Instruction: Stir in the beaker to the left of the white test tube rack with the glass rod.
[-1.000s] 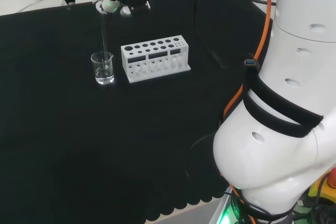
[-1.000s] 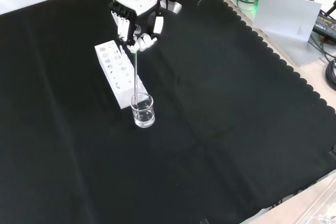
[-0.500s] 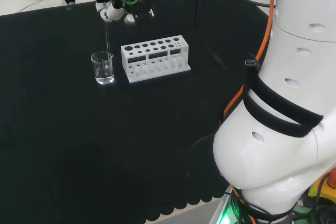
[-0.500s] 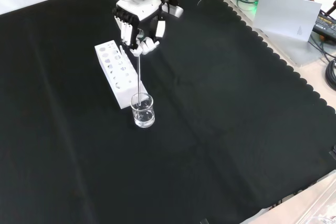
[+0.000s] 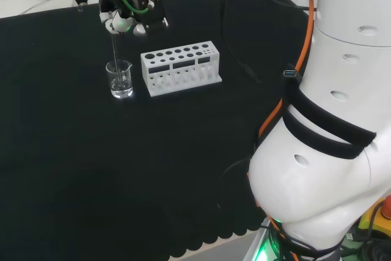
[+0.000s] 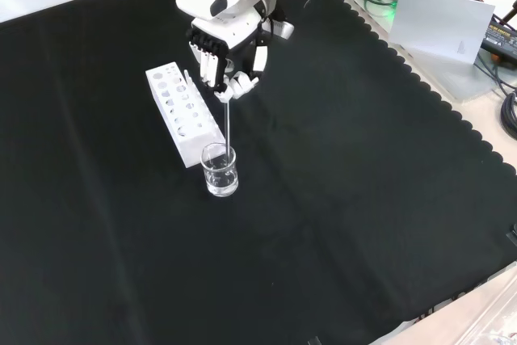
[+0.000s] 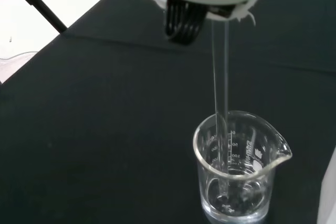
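A small clear glass beaker with a little clear liquid stands on the black cloth, just left of the white test tube rack in the head view. The black and white hand hangs above it, fingers curled round the top of a thin glass rod. The rod runs down into the beaker; in the wrist view its tip reaches the liquid near the bottom.
The white test tube rack lies close beside the beaker. The arm's big white links stand at the right of the head view. Boxes, cables and a grey sheet lie beyond the cloth's scalloped edge in the front view.
The hand has shifted left in the head view and toward the right in the front view, swinging the rod inside the beaker. Beaker and rack have stayed put.
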